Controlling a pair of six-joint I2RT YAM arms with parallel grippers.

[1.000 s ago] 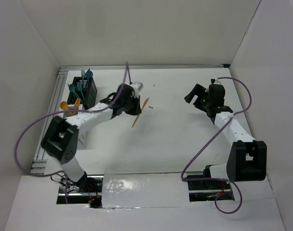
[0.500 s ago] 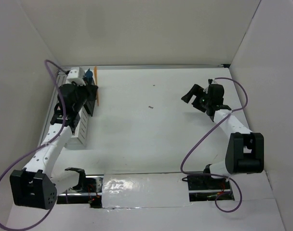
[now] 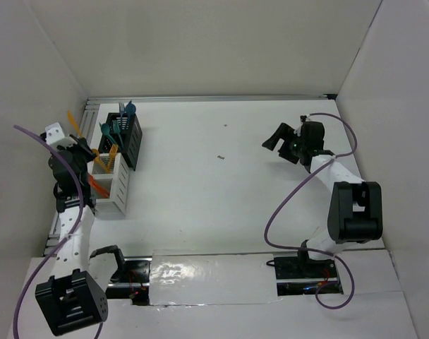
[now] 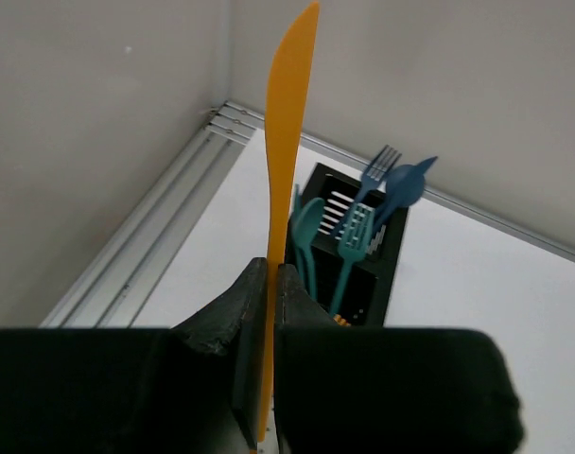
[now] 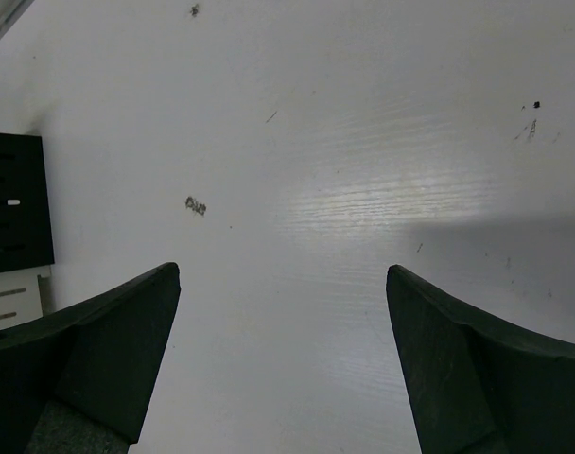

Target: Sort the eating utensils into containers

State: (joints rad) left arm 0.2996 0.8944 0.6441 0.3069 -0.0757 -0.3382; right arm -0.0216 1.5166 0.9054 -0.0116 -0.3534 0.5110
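Left fingers (image 4: 240, 317) pinching the orange knife (image 4: 289, 113) have swung beyond the bins (image 3: 133, 145).

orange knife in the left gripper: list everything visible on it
The orange knife looks like one thin piece of smooth opaque plastic, its long blade tapering to a point. The left gripper is shut on it, jaws pinching its flat sides partway along; nothing else touches it. In the wrist view it stands straight out past the fingertips, tip away from the gripper. It hangs in the air at the table's left edge, near the black mesh bin holding teal utensils, not yet in any container.
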